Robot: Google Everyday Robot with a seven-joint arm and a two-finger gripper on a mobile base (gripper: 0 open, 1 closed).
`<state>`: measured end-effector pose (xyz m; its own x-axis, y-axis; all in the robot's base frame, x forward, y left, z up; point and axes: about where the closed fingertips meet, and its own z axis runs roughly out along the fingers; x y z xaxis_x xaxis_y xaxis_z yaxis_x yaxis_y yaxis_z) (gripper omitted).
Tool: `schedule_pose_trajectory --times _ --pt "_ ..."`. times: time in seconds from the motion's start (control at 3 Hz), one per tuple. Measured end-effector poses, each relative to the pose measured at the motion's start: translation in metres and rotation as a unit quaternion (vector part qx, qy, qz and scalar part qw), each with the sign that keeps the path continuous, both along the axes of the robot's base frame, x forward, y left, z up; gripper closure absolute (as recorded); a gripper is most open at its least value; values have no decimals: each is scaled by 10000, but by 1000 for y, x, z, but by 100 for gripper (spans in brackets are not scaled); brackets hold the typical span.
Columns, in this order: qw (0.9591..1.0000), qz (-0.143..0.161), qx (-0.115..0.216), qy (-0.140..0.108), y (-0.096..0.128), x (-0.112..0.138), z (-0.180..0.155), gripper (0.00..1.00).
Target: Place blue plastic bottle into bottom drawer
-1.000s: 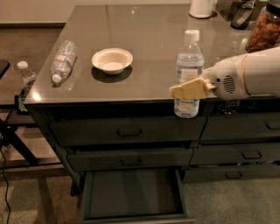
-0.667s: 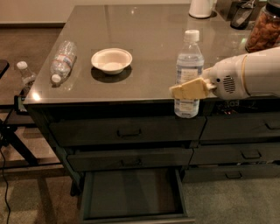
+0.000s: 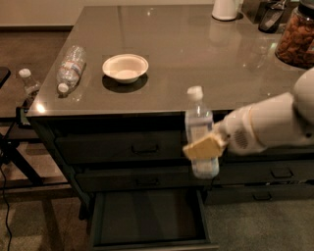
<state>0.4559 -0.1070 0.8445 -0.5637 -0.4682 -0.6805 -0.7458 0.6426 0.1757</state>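
The blue plastic bottle is upright, with a white cap and a pale label, held in the air in front of the cabinet's drawer fronts. My gripper is shut on the bottle's lower half, its tan finger across the front, and the white arm reaches in from the right. The bottom drawer is pulled open below and a little left of the bottle, with nothing on its flat dark floor.
A white bowl and a ridged clear bottle lying on its side are on the counter's left part. A jar of nuts and a white jug stand at the back right. Another small bottle stands left of the cabinet.
The gripper has carried the bottle off the counter's front edge and down, in front of the drawer fronts, above the open bottom drawer.
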Motion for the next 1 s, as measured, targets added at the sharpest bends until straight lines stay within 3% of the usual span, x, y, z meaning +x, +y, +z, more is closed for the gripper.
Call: schedule_pose_trajectory --times 0.33,0.67,1.0 --pt "9976 -17 -272 637 2 -31 -67 100" --pt "9976 -17 -271 637 2 -31 -67 100" --pt "9965 -183 -75 813 7 -27 -100 100"
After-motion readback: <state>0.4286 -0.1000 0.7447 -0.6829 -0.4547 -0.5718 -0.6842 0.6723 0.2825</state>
